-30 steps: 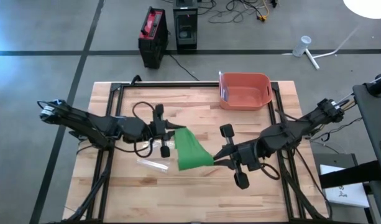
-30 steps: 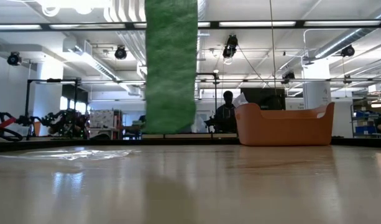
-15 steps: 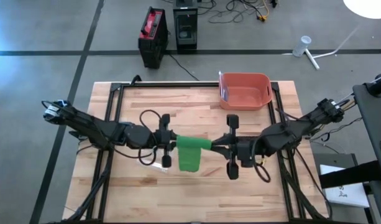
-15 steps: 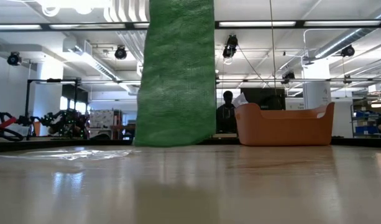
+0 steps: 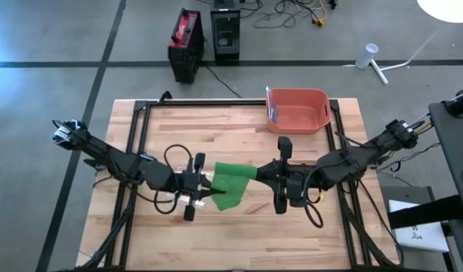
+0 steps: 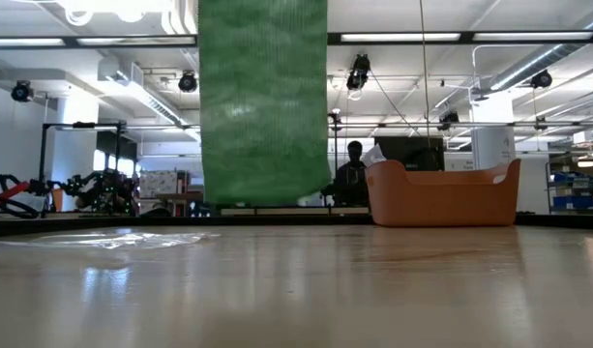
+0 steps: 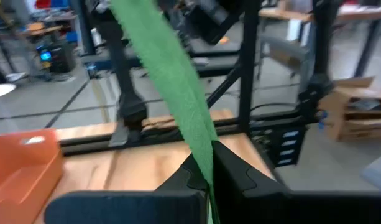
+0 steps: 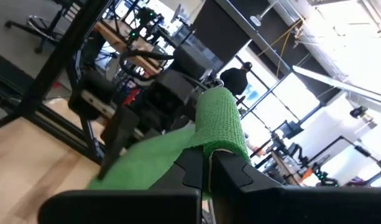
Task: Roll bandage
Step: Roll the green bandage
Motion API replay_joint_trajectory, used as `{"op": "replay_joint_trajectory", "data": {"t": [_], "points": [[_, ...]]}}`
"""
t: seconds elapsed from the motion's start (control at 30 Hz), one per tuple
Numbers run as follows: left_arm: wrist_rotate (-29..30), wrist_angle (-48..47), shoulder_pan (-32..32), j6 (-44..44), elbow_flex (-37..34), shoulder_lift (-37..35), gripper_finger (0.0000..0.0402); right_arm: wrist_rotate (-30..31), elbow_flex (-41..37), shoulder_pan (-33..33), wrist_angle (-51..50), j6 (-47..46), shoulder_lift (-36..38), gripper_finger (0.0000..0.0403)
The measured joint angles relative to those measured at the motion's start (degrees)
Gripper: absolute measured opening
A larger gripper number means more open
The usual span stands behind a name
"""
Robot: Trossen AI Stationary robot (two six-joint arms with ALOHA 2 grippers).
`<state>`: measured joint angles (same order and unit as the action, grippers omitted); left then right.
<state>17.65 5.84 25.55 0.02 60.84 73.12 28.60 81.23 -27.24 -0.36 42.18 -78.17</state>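
From my station I see grey concrete floor (image 5: 50,38) around the wooden table (image 5: 239,234), ceiling strip lights (image 6: 412,38), and a person (image 6: 352,179) far behind.

No legible text, label, brand, number or sign found in any view. Nothing readable on any item, near or far.

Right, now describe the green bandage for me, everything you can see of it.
The green bandage is a flat strip of crinkled, woven-looking fabric, unrolled and held in the air above the wooden table. The left end effector is shut on a side edge and the right end effector on one end, where the strip looks partly wound. In the low view it hangs as a wide band, its lower edge clear of the tabletop.
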Motion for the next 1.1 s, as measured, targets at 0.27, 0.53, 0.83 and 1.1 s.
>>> {"op": "replay_joint_trajectory", "data": {"t": [0.27,0.53,0.83,1.1], "points": [[-1.05,3.93,0.45,-0.03,0.0,-0.02,0.0,0.22,0.0,0.15,0.04,2.4,0.0,0.0003],[-10.58,12.06,0.66,-1.02,0.0,0.71,0.0,5.89,-0.2,0.74,-1.5,3.9,0.0,0.0003],[-11.59,15.63,0.6,-1.64,0.0,0.81,0.0,6.13,-1.3,1.44,-2.34,1.3,0.0,0.0003],[-11.61,19.64,0.6,-0.66,0.0,0.81,0.0,5.94,-2.69,2.4,-3.0,-1.01,0.0,0.0003]]}}
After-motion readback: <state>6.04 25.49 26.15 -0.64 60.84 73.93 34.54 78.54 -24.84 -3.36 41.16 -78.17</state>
